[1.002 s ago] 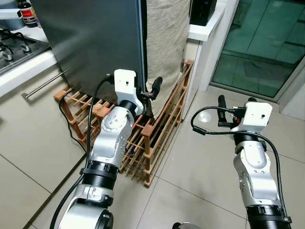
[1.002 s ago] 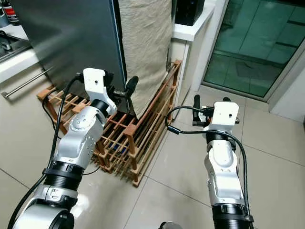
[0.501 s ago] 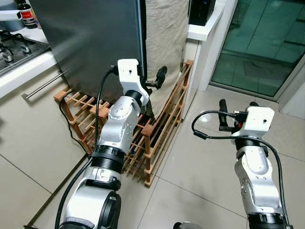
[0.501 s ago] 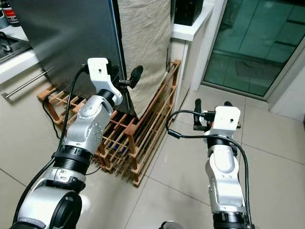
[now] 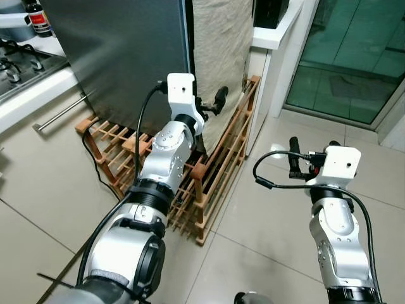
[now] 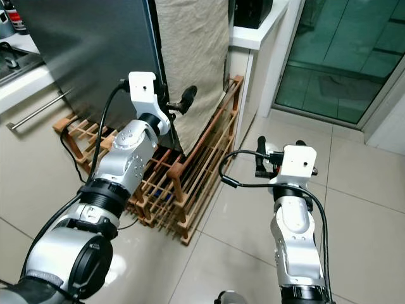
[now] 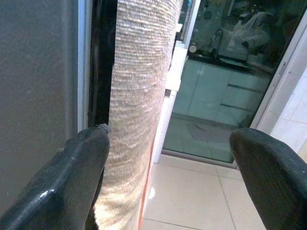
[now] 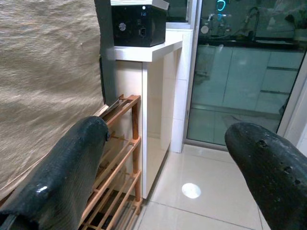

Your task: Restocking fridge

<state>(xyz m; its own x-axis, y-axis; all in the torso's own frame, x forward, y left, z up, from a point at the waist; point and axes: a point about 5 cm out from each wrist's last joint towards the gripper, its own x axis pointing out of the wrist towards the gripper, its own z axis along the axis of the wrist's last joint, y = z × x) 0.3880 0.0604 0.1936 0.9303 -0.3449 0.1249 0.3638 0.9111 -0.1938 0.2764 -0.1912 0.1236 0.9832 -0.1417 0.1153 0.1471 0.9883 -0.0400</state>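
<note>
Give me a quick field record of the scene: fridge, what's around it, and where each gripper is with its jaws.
fridge: tall dark grey metal fridge, door shut
cloth: beige woven cloth hanging beside the fridge's right edge
rack: low brown wooden slatted rack on the tiled floor at the fridge's foot
left gripper: left gripper raised at the fridge door's edge, jaws open, one finger at the gap between door and cloth, holding nothing
right gripper: right gripper held low over the floor tiles right of the rack, jaws open, empty
stocking: no goods in hand yet
</note>
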